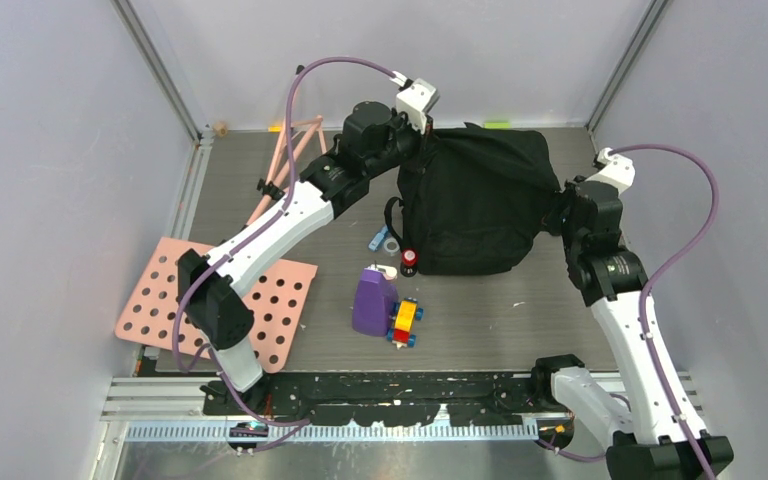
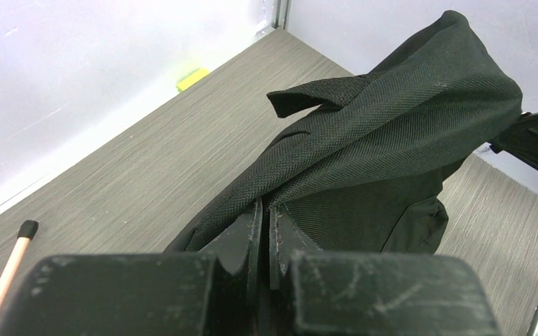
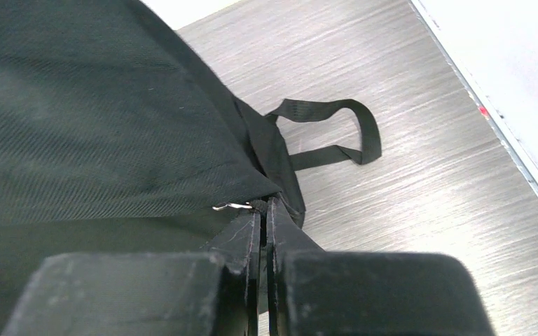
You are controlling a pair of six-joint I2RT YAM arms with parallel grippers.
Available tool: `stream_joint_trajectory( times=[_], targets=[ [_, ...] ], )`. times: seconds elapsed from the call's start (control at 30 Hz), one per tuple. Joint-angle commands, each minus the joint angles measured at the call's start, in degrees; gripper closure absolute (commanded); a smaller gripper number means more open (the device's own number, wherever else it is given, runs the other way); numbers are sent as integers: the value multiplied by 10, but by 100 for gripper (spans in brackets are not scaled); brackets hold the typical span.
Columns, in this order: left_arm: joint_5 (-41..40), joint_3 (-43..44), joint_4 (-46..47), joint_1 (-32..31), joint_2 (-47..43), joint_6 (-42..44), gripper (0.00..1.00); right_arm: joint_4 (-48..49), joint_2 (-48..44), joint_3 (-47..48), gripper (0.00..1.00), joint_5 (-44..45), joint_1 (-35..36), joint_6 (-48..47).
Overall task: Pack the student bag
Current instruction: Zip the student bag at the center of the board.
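On the far left a pink board with holes [image 1: 215,300] lies flat on the table [image 1: 520,320]. The left gripper [image 2: 265,221] is shut tight on a fold of cloth at the top left corner of the student bag [image 1: 480,200]. In front of the bag a purple bottle [image 1: 371,301] and a little toy of bright blocks [image 1: 405,322] stand side by side. A small thing with a red cap [image 1: 409,258] sits right against the bag's front. None of them is in the bag yet. The bag is the big black floppy thing in the middle of the table, toward the back, held between the two arms. On its right side the right gripper [image 3: 262,218] is pinched shut on the bag's edge, just by a small silver zip bit [image 3: 231,206].

Both grips hold only a thin bit of cloth. If the arms pull apart too hard, the cloth may slip out and the bag will flop down. If it flops forward, it could knock over the red-capped thing or the bottle. I cannot see an open mouth on the bag, so nothing may fit in yet.
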Motion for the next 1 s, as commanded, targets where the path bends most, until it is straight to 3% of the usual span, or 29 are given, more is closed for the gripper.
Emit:
stream_joint_trajectory(
  times=[0.0,0.43,0.77,0.87,0.9,0.97],
  targets=[
    [-101,17,23,34,-43,10,100,-56,31,26,100,56,-44,-12],
    [-98,18,30,63,-42,-4,100,-78,56,-41,100,-139,-160,78],
    [-95,21,30,67,-30,-7,100,-105,52,-87,100,-209,-172,138],
    [-21,18,36,66,-30,17,100,-104,38,-86,100,-218,-172,134],
    [15,11,49,65,-35,28,96,-103,35,-80,100,-220,-172,132],
    [86,-18,84,60,-50,51,72,-101,30,-69,100,-222,-172,124]
  ],
)
